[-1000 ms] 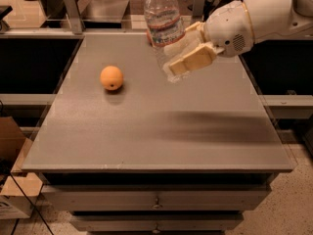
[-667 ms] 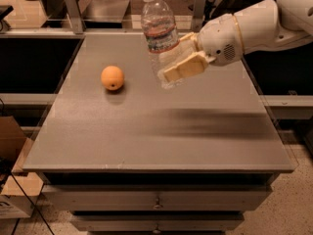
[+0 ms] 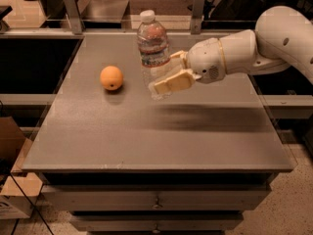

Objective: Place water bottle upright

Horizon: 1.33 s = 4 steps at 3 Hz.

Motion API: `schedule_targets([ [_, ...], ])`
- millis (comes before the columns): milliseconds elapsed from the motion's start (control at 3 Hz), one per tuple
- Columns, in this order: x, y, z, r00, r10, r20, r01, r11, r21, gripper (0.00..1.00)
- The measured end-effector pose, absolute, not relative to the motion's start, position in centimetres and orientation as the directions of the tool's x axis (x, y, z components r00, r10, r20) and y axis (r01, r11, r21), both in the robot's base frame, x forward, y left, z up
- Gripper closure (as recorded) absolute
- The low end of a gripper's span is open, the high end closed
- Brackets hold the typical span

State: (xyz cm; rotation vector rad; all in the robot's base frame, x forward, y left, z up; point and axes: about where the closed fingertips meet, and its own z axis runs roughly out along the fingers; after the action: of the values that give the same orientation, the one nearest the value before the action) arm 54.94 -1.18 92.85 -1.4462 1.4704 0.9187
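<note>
Water bottle [image 3: 152, 45] is almost upright, white cap on top, over the back middle of the grey worktop [image 3: 146, 136]. The claw [image 3: 165, 71] holds its lower half between both fingers. An orange [image 3: 111, 77] lies near, apart from it.

My pincer [image 3: 164, 73] is over the back half of the plain grey counter [image 3: 146, 146]. Its pale yellow fingers [image 3: 171, 82] are squeezed on the water bottle [image 3: 153, 53]. The bottle is see-through with ridges, a white cap and a red-and-white band. The arm [image 3: 244, 53] behind the pincer is white with a thin yellow ring. The orange [image 3: 111, 78] is bright orange with a small dark dot. A dark shadow stripe runs across the counter. The drawers [image 3: 156, 199] are grey. The box [image 3: 12, 190] is brown. The floor [image 3: 293, 209] is speckled tan.
</note>
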Motion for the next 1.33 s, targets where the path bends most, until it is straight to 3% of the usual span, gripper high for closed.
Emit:
schedule_targets([
  [1000,54.8,-1.2,88.0,0.102,-0.308,-0.946,-0.989,0.074,-0.131,1.00],
  [1333,54.8,-1.3,87.3,0.103,-0.296,-0.949,-0.987,0.086,-0.134,0.83],
])
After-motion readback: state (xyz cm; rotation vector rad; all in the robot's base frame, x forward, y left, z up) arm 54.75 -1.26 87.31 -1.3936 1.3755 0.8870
